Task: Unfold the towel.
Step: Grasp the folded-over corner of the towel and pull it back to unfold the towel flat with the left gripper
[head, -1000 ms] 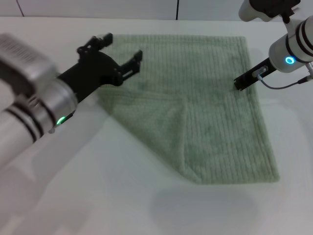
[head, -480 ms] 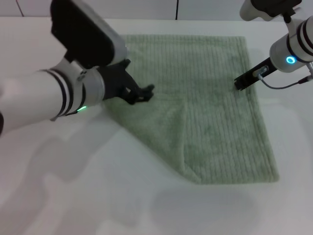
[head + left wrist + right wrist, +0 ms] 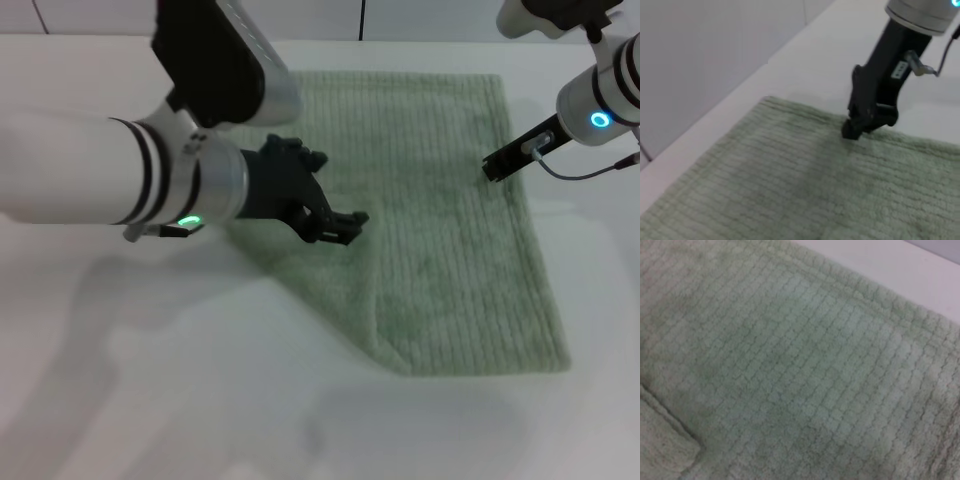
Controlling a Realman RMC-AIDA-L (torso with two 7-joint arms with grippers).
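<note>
Over folded flap of towel (image 3: 440, 250) — left gripper (image 3: 340, 225) jaws wide open, holding nothing; right gripper (image 3: 497, 168) jaw state unclear, pinning right edge — may grab both layers.

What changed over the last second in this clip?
The left end effector swung from the towel's far left corner to above the folded flap near its middle. Nothing was grasped. The right end effector stayed at the towel's right edge, and the towel kept its folded-over corner.
</note>
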